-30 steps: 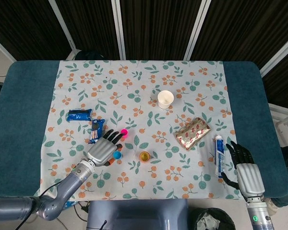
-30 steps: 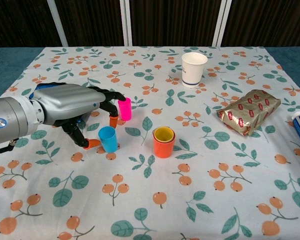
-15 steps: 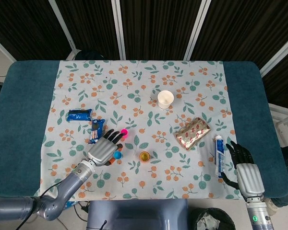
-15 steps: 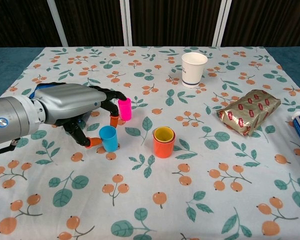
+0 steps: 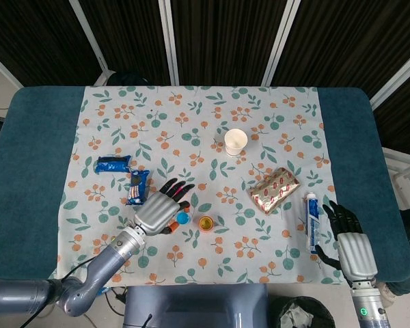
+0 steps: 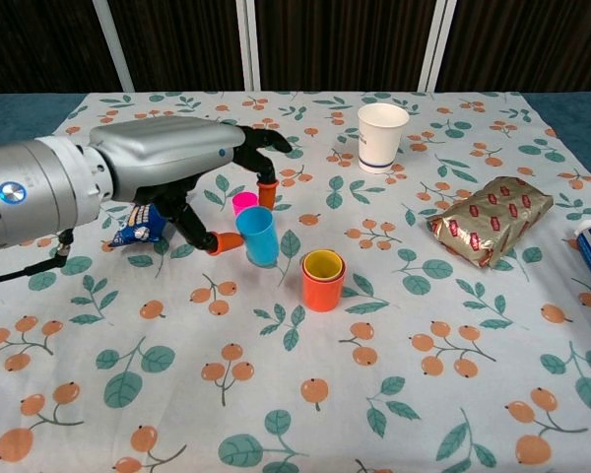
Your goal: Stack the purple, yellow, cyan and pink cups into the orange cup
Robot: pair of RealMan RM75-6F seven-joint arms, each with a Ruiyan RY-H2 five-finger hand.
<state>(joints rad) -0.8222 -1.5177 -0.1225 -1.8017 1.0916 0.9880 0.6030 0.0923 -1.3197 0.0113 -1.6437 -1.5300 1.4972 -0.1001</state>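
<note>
1. Left hand point(image 6: 182, 168) pinches the cyan cup point(image 6: 259, 235), lifted just left of the orange cup point(image 6: 322, 286) (yellow cup point(image 6: 323, 263) nested inside).
2. Pink cup point(image 6: 243, 203) stands behind the cyan one.
3. Right hand point(image 5: 350, 240) rests, apparently empty, fingers spread, far right of the orange cup.

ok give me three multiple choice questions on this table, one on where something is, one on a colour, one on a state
1. Where does the white paper cup stand?
A. far side of the cloth, beyond the orange plastic cup
B. inside the orange cup
C. beside the toothpaste tube

2. What colour is the cup nested in the orange cup?
A. pink
B. yellow
C. cyan

3. What is the left hand doing?
A. lying flat on the cloth
B. holding the foil packet
C. holding the cyan plastic cup

Answers: 1 A, it stands apart, farther back on the cloth. 2 B, a yellow rim shows inside the orange one. 3 C, its fingers pinch the cyan cup.
</note>
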